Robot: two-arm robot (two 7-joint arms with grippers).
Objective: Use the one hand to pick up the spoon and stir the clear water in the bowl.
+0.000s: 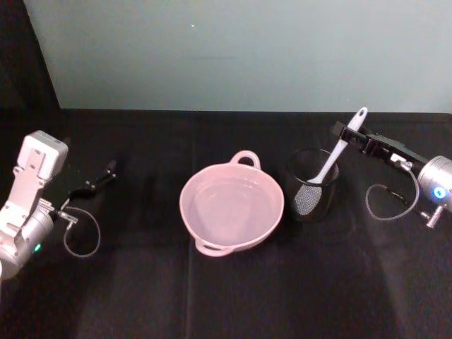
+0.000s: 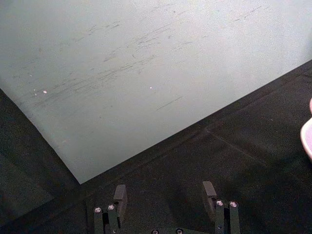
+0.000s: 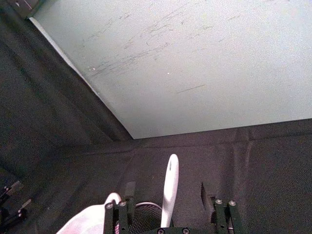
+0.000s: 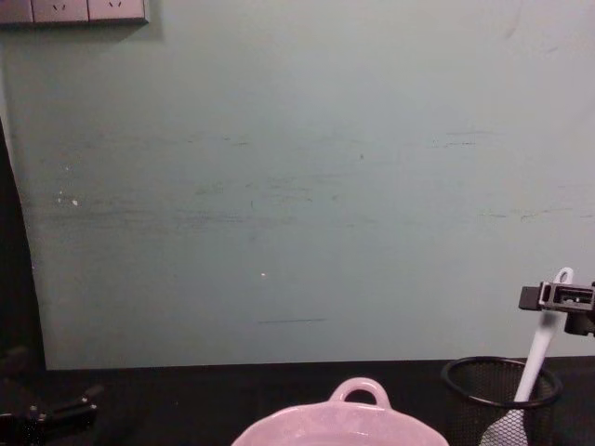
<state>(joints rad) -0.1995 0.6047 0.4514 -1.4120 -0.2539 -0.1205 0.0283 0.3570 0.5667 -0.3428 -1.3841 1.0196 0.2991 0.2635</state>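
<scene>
White spoon (image 1: 329, 164), seemingly ungripped, inside spread right hand (image 1: 349, 133).

The spoon (image 1: 332, 159) handle rises clear above the mesh cup (image 1: 313, 201) rim.

Black right hand (image 1: 349, 134), white label; silver wrist (image 1: 436, 185), blue light. White left arm (image 1: 28, 191), looped cable (image 1: 81, 233).
</scene>
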